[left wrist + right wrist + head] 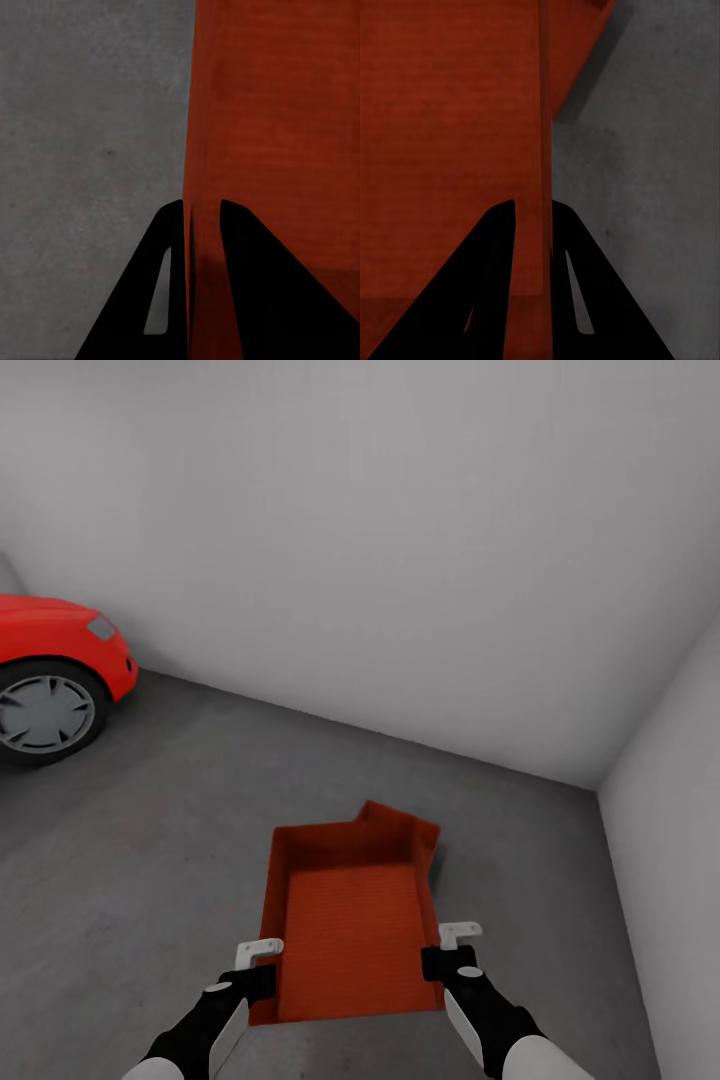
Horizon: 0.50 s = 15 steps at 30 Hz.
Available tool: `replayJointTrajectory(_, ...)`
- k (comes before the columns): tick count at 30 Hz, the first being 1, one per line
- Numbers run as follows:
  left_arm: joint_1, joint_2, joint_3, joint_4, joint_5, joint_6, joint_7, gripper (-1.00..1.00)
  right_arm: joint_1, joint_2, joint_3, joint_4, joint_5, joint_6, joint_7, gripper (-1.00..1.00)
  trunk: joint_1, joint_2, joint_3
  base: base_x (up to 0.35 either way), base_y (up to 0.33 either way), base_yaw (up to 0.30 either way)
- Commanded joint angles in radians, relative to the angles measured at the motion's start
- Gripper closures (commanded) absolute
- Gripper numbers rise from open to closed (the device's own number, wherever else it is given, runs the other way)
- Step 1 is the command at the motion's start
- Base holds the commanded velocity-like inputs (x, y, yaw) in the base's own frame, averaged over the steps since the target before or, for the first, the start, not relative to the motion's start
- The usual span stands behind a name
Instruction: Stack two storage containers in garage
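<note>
While our left gripper (262, 958) and right gripper (452, 945) each pinch a side wall of the upper bin (345, 930), held above the lower bin (405, 827) on the garage floor (150, 840), we should square it over the lower bin, then lower evenly

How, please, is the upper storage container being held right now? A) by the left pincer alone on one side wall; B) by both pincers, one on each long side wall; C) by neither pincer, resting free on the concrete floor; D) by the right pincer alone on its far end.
B: the left pincer and right pincer each straddle a side wall of the upper storage container, as both wrist views confirm.
</note>
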Motion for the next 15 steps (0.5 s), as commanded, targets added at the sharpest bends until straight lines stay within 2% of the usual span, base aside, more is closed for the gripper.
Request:
replayJointTrajectory(1, 0.001, 0.000, -0.023, -0.003, -0.021, 0.006, -0.030, 1.00, -0.005, 0.000, -0.066, -0.002, 0.017, 0.008, -0.005, 1.00, 0.001, -0.002, -0.002, 0.337, 0.000, 0.000)
replayJointTrajectory(15, 0.001, 0.000, -0.024, -0.003, -0.021, 0.006, -0.030, 1.00, -0.005, 0.000, -0.066, -0.002, 0.017, 0.008, -0.005, 1.00, 0.001, -0.002, -0.002, 0.337, 0.000, 0.000)
